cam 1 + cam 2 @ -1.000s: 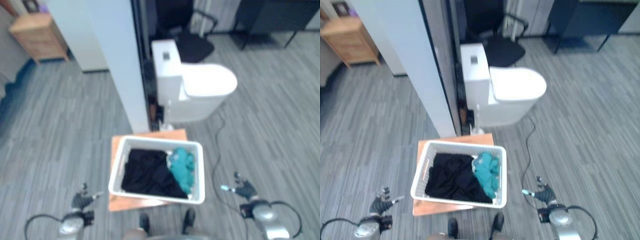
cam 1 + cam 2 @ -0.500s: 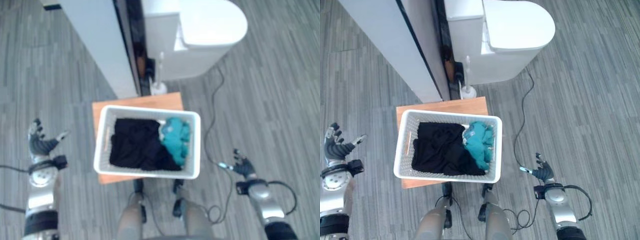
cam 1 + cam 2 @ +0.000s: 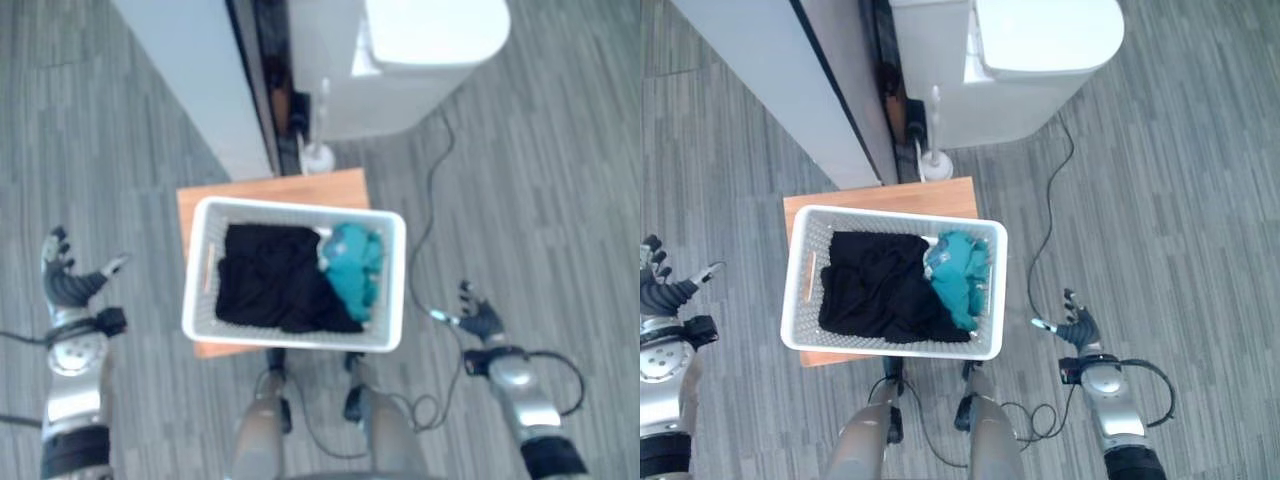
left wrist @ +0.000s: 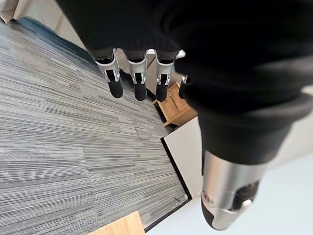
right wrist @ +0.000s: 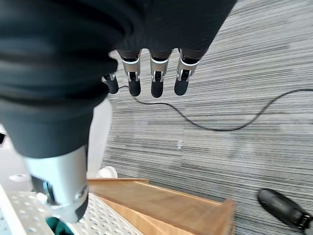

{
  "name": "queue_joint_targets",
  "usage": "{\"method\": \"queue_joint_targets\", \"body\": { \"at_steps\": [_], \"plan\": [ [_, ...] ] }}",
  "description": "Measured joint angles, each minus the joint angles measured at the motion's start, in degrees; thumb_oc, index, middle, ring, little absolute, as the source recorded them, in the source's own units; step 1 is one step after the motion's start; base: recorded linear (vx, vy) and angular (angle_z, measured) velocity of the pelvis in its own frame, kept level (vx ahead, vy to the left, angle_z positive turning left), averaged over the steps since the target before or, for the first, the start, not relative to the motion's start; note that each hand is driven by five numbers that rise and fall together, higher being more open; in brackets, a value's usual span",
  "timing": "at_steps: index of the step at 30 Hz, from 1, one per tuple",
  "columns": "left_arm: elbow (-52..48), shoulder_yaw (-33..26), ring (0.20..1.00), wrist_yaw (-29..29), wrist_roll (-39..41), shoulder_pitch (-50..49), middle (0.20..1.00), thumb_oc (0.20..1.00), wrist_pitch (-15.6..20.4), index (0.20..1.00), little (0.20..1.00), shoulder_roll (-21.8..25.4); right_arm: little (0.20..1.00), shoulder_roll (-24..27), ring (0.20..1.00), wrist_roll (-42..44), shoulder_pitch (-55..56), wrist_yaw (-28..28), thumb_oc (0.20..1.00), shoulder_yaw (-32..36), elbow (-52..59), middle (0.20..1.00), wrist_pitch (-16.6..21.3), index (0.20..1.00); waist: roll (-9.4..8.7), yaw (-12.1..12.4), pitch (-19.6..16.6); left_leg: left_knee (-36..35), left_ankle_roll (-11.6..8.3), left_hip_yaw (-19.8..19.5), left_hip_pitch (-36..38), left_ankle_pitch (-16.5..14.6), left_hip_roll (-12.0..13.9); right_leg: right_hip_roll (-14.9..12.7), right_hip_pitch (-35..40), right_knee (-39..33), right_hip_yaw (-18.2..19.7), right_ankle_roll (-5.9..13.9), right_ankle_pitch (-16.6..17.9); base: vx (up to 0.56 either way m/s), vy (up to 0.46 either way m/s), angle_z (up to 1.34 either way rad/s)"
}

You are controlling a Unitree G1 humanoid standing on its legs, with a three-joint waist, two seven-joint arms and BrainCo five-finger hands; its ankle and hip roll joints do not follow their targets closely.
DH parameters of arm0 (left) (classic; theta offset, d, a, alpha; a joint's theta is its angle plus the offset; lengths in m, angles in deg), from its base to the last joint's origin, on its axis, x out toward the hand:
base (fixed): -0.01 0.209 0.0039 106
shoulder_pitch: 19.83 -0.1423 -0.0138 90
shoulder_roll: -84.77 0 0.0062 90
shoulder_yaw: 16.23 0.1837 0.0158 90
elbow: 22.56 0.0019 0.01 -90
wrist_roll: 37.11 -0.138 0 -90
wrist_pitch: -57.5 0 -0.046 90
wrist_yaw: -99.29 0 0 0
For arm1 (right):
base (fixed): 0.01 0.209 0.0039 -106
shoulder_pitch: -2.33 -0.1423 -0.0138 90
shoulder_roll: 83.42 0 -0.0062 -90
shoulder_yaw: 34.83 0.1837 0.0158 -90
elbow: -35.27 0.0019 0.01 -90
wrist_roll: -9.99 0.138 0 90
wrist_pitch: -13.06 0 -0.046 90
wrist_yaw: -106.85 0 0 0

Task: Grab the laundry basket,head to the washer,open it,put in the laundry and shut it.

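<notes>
A white laundry basket [image 3: 797, 268] stands on a low wooden stand [image 3: 880, 197] just in front of me. Inside it lie a black garment [image 3: 875, 295] and a teal one [image 3: 960, 275]. My left hand [image 3: 660, 290] hangs open well to the basket's left, fingers spread and holding nothing. On the other side my right hand [image 3: 1075, 328] is open too, a little way off the basket's right rim. In the wrist views the fingers [image 4: 138, 81] of the left and the fingers [image 5: 155, 78] of the right point straight out over the floor.
A white toilet [image 3: 1020, 60] stands beyond the stand, beside a pale partition wall [image 3: 780, 90]. A toilet brush [image 3: 935, 155] sits at the wall's foot. A thin black cable [image 3: 1050, 215] runs across the grey floor on the right.
The whole view has shifted a little, so the camera moved. My left hand sits slightly higher and further out, and my right hand has stayed open near the basket's right side.
</notes>
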Motion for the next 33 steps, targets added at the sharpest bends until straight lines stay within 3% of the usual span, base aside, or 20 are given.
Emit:
{"method": "queue_joint_targets", "body": {
  "at_steps": [10,16,17,22,25,26,33],
  "plan": [
    [-2.7,0.1,1.000,-3.8,1.9,-1.9,1.000,1.000,-2.4,1.000,1.000,0.6,1.000,0.1,1.000,0.0,-1.3,-0.6,1.000,1.4,7.7,1.000,-0.4,1.000,1.30,0.8,1.3,0.4,0.00,0.0,-0.4,0.0,0.0,0.0,-0.2,0.0,0.1,-0.19,0.1,-0.02,0.007,0.00],
    [-3.3,1.4,1.000,-6.1,7.5,-2.4,1.000,1.000,-4.1,1.000,1.000,4.3,1.000,0.1,1.000,2.4,-3.9,-1.2,1.000,0.6,10.3,1.000,-2.0,1.000,2.69,1.5,2.0,1.9,0.04,-0.2,-2.3,-0.1,-0.2,-0.4,-1.4,0.0,0.0,-0.52,0.5,0.00,0.018,0.03],
    [-3.2,3.8,1.000,-6.7,10.4,-2.7,1.000,1.000,-4.9,1.000,1.000,6.9,1.000,0.7,1.000,3.3,-3.1,-1.2,1.000,-0.6,12.8,1.000,-2.1,1.000,3.01,1.2,2.3,1.9,0.06,-0.6,-2.4,-0.1,-0.2,-0.2,-1.3,0.0,-0.1,-0.55,0.5,-0.01,0.008,0.03],
    [-3.5,6.4,1.000,-8.2,17.0,-1.5,1.000,1.000,-5.8,1.000,1.000,10.9,1.000,0.5,1.000,6.5,-3.5,-1.2,1.000,-2.5,15.6,1.000,-1.9,1.000,3.23,1.2,2.3,2.1,0.06,-0.5,-2.4,-0.1,-0.2,-0.4,-1.3,0.0,0.1,-0.68,0.6,0.00,0.000,0.00],
    [-3.5,8.7,1.000,-8.9,20.9,-1.8,1.000,1.000,-6.1,1.000,1.000,16.1,1.000,0.7,1.000,8.9,-3.3,-1.7,1.000,-3.0,15.6,1.000,-1.9,1.000,3.46,1.2,2.4,2.1,0.05,-0.5,-2.4,-0.1,-0.2,-0.4,-1.4,0.0,0.2,-0.74,0.7,-0.01,-0.001,0.00],
    [-3.6,10.5,1.000,-9.5,22.7,-2.3,1.000,1.000,-6.3,1.000,1.000,20.2,1.000,0.9,1.000,10.6,-3.3,-2.1,1.000,-3.7,15.6,1.000,-1.9,1.000,3.48,1.2,2.4,2.1,0.01,-0.5,-2.4,0.0,-0.2,-0.4,-1.4,0.0,0.1,-0.75,0.7,0.00,0.000,0.00],
    [-5.5,11.8,1.000,-10.5,25.4,-2.2,1.000,1.000,-6.5,1.000,1.000,30.2,1.000,2.5,1.000,14.3,-1.5,-2.7,1.000,-4.9,19.5,1.000,-1.8,1.000,4.45,1.1,2.9,2.6,0.00,-0.9,-3.1,0.0,-0.2,-0.4,-1.7,0.0,-0.2,-0.75,0.7,0.00,-0.003,0.01]
  ]
}}
